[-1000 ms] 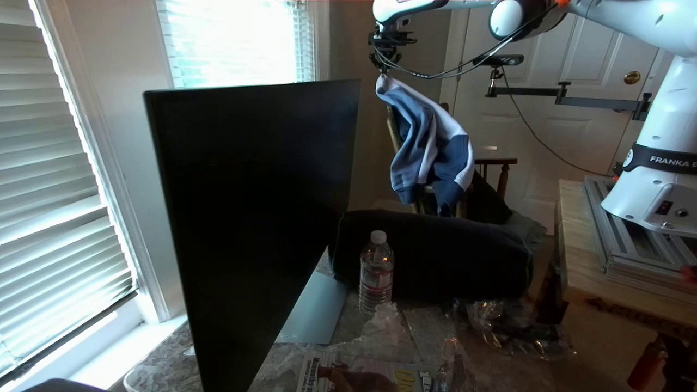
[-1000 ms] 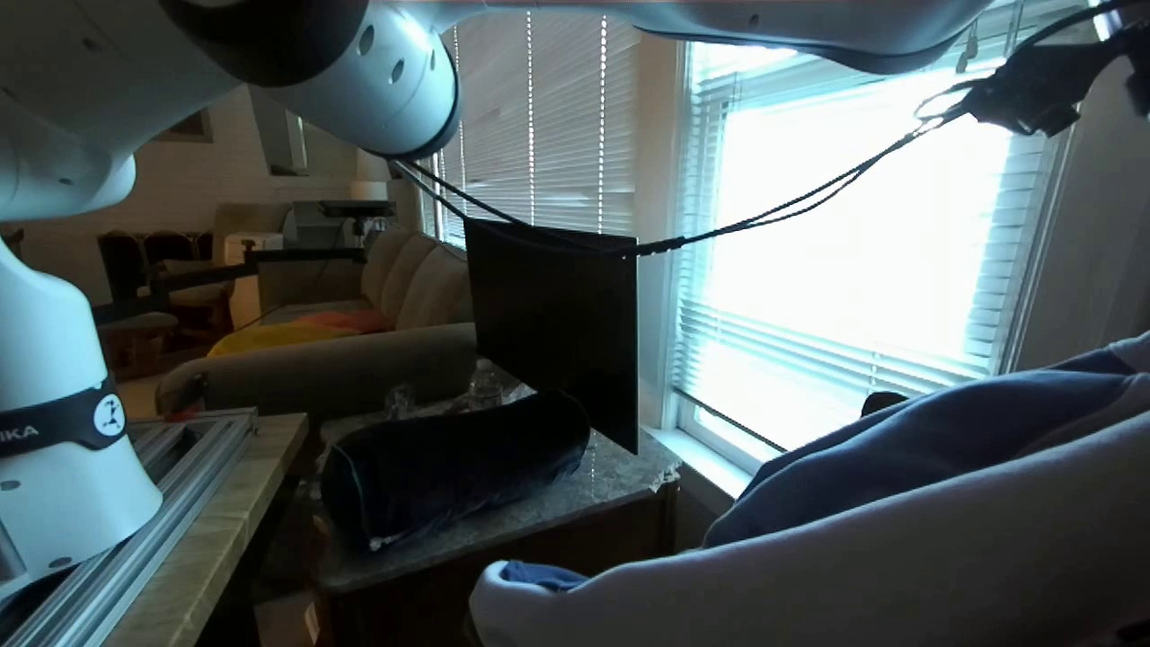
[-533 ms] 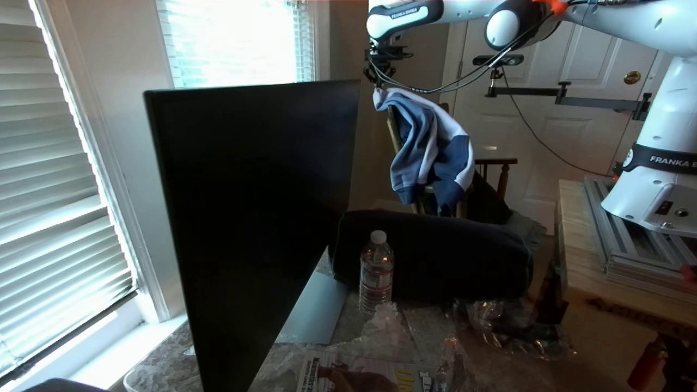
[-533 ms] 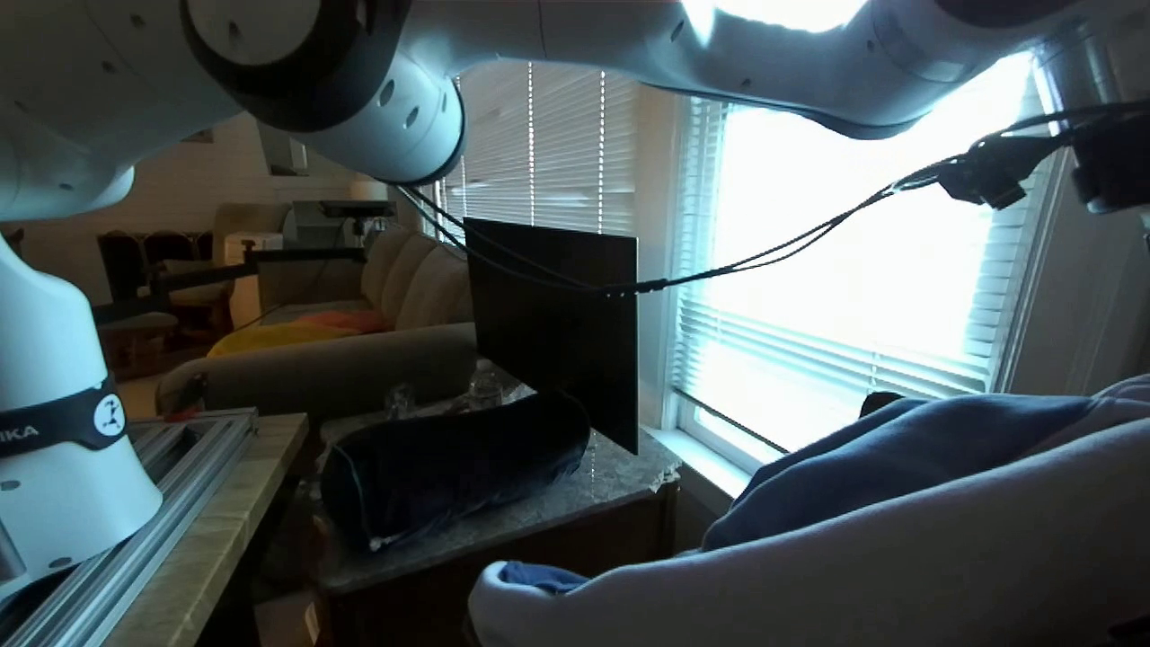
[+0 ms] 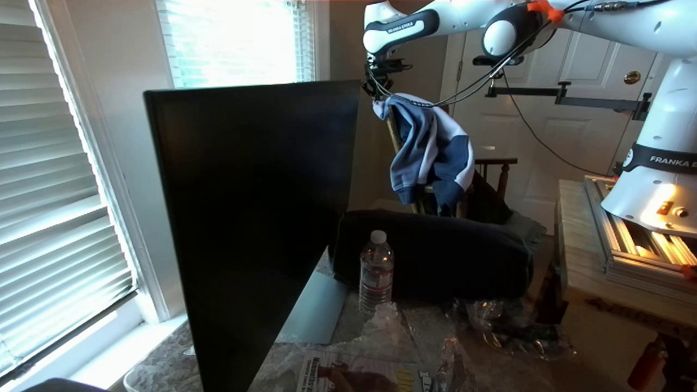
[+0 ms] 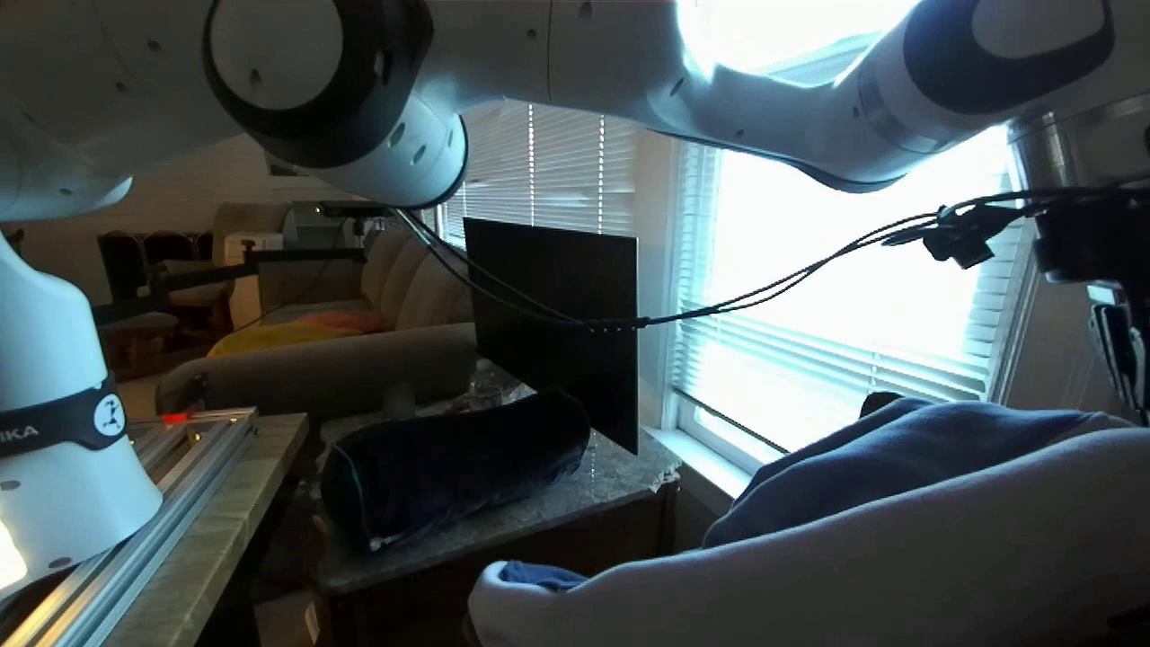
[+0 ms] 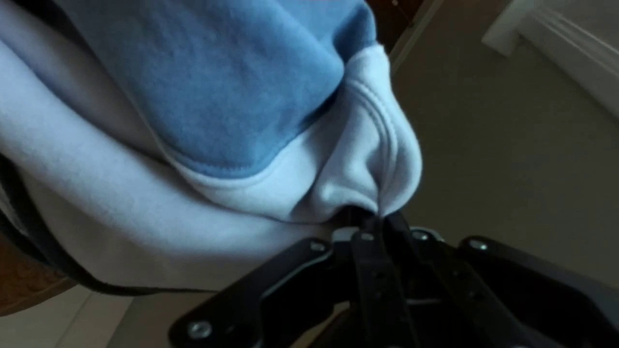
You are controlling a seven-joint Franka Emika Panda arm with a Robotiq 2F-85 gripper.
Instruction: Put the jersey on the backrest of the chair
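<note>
The blue and white jersey (image 5: 422, 128) hangs draped over the backrest of the wooden chair (image 5: 395, 133); most of the backrest is hidden under it. The jersey also fills the lower right of an exterior view (image 6: 898, 548) and the upper left of the wrist view (image 7: 217, 87). My gripper (image 7: 380, 220) is shut on a white edge of the jersey, with the cloth pinched between the fingertips. In an exterior view, the gripper (image 5: 379, 95) is at the jersey's top corner, beside the top of the backrest. It is partly cut off at the right edge of an exterior view (image 6: 1123, 350).
A large black monitor (image 5: 256, 190) stands on the table (image 5: 414, 326), near the chair. A dark bolster (image 5: 435, 256), a water bottle (image 5: 376, 275) and plastic wrap (image 5: 512, 326) are on the table. A window (image 6: 853, 288) lies behind. Cables (image 5: 468, 84) hang from the arm.
My gripper has moved down and slightly toward the window, still holding the jersey. The held corner has dropped from above the backrest to about its top. The rest of the jersey has stayed put.
</note>
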